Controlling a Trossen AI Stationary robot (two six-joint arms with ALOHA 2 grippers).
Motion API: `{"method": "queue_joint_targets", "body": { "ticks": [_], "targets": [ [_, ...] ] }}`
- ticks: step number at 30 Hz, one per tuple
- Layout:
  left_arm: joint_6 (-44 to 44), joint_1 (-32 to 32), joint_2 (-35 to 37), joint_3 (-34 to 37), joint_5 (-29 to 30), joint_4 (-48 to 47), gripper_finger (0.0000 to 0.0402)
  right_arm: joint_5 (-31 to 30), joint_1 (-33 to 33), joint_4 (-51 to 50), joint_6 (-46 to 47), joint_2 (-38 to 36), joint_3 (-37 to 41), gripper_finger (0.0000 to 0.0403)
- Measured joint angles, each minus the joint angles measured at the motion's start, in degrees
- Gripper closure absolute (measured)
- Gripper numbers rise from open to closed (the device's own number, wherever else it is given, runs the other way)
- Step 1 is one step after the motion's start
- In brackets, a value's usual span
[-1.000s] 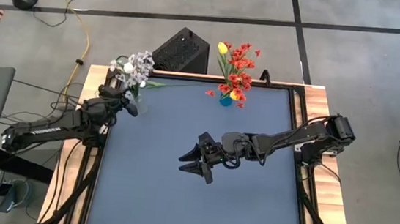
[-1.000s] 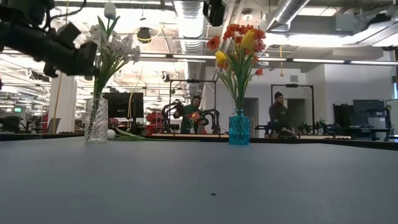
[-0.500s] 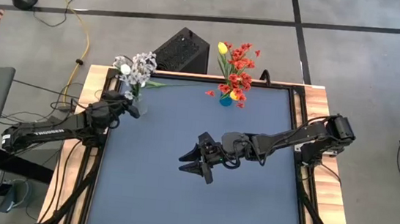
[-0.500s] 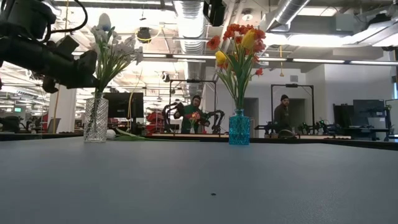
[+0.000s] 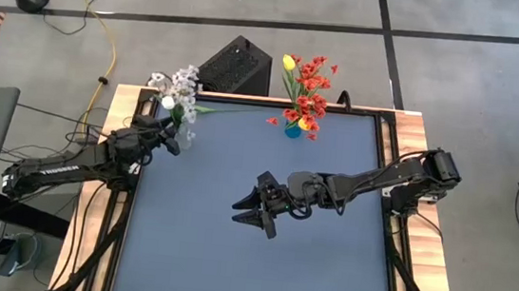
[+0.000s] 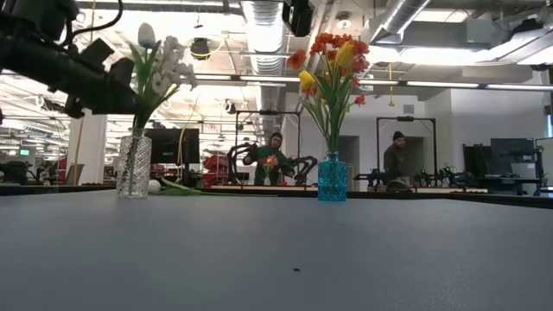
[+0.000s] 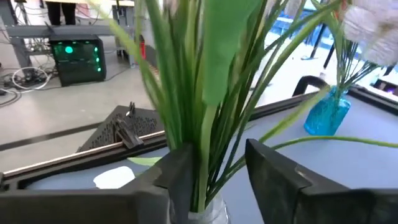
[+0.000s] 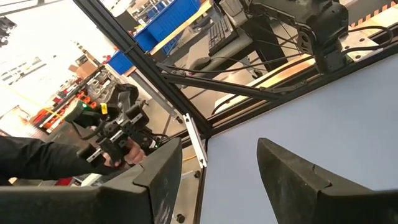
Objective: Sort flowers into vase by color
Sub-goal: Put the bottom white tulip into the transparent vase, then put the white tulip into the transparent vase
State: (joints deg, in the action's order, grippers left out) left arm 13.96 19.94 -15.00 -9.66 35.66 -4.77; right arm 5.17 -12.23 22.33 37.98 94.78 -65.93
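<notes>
Blue table (image 5: 229, 267), left hand (image 5: 172, 137) around stems (image 7: 193, 130)

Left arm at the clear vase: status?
Left gripper jaws open around white bunch stems above clear vase. Right gripper open, idle mid-table. One stem still lying behind vase.

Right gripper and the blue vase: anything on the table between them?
No. In the high view, only bare mat lies between the right gripper and the blue vase.

White flowers (image 5: 182, 86) sit in a clear ribbed vase (image 6: 133, 166), red and yellow ones (image 5: 307, 83) in a blue vase (image 6: 332, 180) (grey-blue tabletop (image 5: 325, 257))
</notes>
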Motion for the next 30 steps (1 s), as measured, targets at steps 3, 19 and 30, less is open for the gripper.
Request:
{"method": "queue_joint_targets", "body": {
  "ticks": [3,19,30],
  "targets": [
    [0.2,0.0,0.0,-3.4,-0.4,-4.9,0.0257,0.0,0.0,0.0,0.0,0.0,0.0,0.0169],
    [12.7,0.0,0.0,-19.1,-29.7,-35.6,0.0255,-1.9,-1.9,-0.3,-6.9,0.0,0.0,0.0170],
    [11.9,0.0,0.0,-21.4,-27.2,-39.5,0.0255,-5.5,-0.8,0.5,-6.0,0.0,0.0,0.0181]
  ]
}}
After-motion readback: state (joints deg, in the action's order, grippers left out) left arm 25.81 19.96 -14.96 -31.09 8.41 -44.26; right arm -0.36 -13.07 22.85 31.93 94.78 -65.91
